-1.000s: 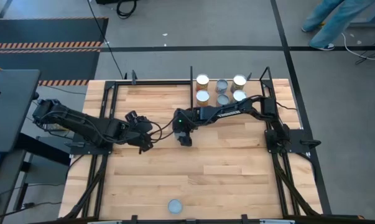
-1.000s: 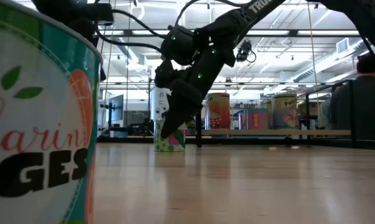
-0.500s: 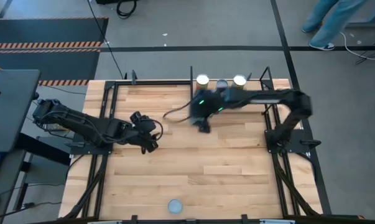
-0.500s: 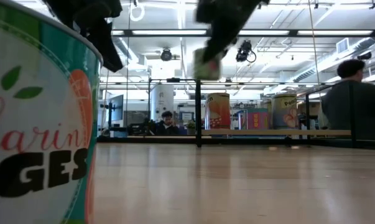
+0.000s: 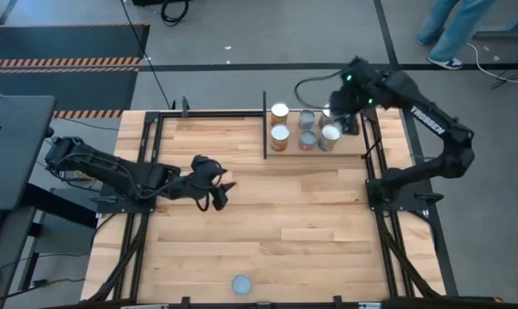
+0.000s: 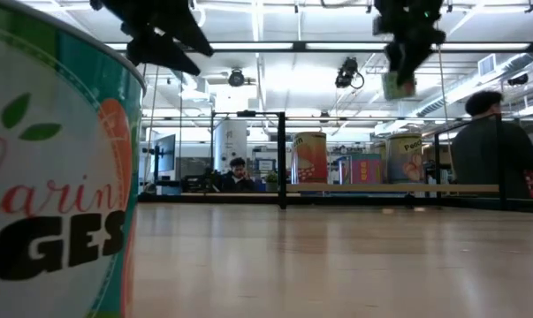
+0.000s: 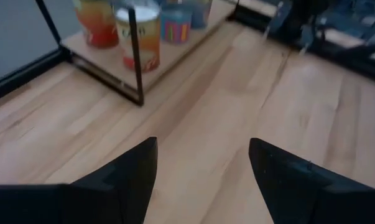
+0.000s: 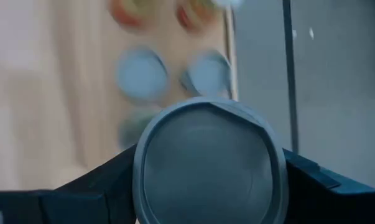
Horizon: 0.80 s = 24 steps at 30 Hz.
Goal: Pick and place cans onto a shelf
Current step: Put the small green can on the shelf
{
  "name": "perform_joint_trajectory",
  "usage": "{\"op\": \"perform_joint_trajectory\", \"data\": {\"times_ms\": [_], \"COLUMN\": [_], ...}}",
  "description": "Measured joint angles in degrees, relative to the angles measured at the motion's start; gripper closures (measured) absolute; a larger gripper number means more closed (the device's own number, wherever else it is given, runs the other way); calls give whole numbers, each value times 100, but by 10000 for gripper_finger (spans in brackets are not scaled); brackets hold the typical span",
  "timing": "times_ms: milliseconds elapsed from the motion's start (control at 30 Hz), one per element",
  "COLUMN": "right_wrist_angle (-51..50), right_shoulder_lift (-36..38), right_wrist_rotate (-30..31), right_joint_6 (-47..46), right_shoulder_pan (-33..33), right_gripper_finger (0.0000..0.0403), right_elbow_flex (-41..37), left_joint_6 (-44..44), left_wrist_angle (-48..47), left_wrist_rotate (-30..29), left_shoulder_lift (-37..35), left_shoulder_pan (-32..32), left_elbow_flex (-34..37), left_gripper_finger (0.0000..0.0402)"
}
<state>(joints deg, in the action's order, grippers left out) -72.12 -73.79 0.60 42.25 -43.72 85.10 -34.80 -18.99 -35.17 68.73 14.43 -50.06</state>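
Above the shelf's (image 5: pixel 314 150) far right end, right gripper (image 5: pixel 348 110) clasps a can (image 8: pixel 209 165); lower it upright into a gap, clear of neighbouring cans (image 5: pixel 279 136).

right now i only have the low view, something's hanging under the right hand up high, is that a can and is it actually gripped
Observer: Yes. The right wrist view shows a can clamped between both fingers of the right hand, with its round grey end facing the camera.
Operator: ok, and is it over the shelf yet, i can't judge depth from here
Observer: From the high view the right hand is above the right end of the shelf, over the cans already standing there. The left hand waits open over bare table, left of the middle.
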Motion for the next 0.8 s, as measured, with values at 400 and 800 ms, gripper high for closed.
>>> {"op": "perform_joint_trajectory", "data": {"times_ms": [400, 800], "right_wrist_angle": [718, 1329], "right_shoulder_lift": [-79, -74], "right_wrist_rotate": [48, 1452], "right_joint_6": [-173, -5609], "right_shoulder_pan": [-1312, -1294], "right_gripper_finger": [120, 120], "right_elbow_flex": [-791, -1078], "left_joint_6": [1311, 1293], "left_wrist_angle": [588, 650], "left_wrist_rotate": [-169, -167], "left_shoulder_lift": [0, 0], "left_shoulder_pan": [-344, -693], "left_elbow_flex": [-4, -4], "left_gripper_finger": [143, 143]}}
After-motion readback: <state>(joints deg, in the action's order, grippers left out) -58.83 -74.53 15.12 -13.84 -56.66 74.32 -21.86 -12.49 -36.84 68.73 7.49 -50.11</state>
